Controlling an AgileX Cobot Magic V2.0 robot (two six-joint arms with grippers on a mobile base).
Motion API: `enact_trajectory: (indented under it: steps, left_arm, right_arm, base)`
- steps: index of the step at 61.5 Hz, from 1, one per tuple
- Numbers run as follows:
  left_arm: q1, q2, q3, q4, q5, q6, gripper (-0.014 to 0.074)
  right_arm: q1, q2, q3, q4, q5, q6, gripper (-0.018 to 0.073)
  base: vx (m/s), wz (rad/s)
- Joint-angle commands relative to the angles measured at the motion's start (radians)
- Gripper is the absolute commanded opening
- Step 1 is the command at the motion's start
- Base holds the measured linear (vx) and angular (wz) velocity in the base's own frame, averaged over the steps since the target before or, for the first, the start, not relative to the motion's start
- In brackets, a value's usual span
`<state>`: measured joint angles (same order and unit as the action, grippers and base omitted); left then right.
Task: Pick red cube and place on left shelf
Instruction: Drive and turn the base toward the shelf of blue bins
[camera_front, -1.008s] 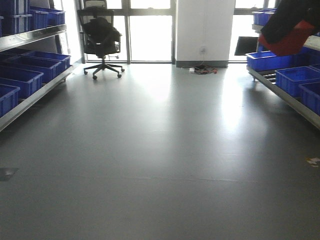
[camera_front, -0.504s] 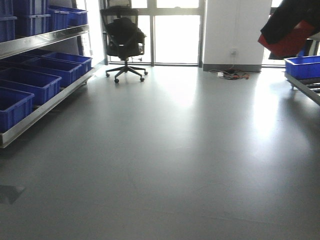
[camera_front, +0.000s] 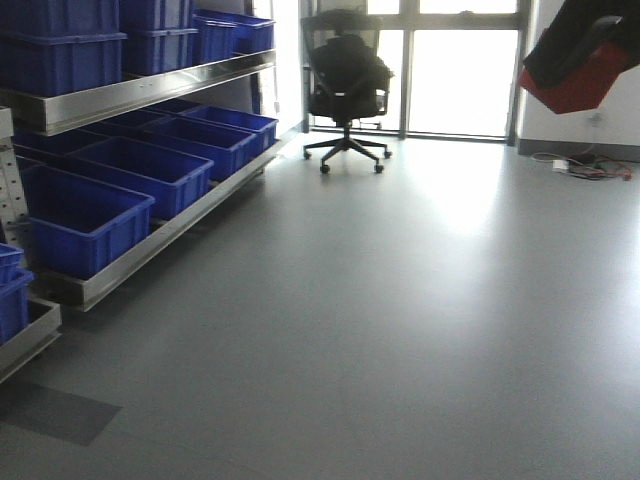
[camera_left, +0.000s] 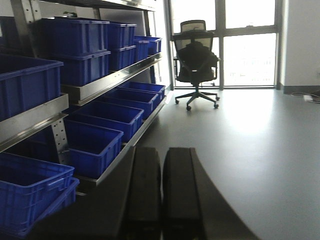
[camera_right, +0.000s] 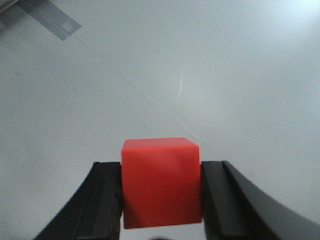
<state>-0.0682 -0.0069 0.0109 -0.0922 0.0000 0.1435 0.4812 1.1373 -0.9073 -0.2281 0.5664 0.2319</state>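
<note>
My right gripper (camera_right: 161, 192) is shut on the red cube (camera_right: 161, 182), one black finger on each side, held above the grey floor. The cube (camera_front: 585, 80) and the dark gripper also show at the top right of the front view. The left shelf (camera_front: 150, 92), a steel multi-tier rack full of blue crates, fills the left of the front view and the left wrist view (camera_left: 117, 77). My left gripper (camera_left: 161, 187) is shut and empty, its two black fingers side by side, pointing along the floor beside the shelf.
Blue crates (camera_front: 85, 225) sit on the shelf's lower and upper tiers. A black office chair (camera_front: 345, 85) stands before the bright windows at the back. Cables (camera_front: 590, 168) lie by the far wall. A dark patch (camera_front: 60, 410) marks the floor at the front left.
The view has swung left: the left shelf has grown and come closer, the chair has shifted right, and the right-hand rack has left the view. The red cube stays in the right gripper.
</note>
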Motion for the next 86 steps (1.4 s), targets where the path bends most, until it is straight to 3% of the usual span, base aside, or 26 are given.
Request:
enact_trajectory:
  steps: [1, 86]
  left_arm:
    - [-0.003, 0.007, 0.022, -0.006, -0.083, 0.001, 0.0106]
    - [-0.003, 0.007, 0.022, -0.006, -0.083, 0.001, 0.0106]
  right_arm:
    - [-0.001, -0.019, -0.035, -0.016, -0.060, -0.004, 0.0059]
    - [-0.001, -0.019, -0.035, -0.016, -0.061, -0.004, 0.0059]
  base:
    - [0.50, 0.45]
    - [0.39, 0.53]
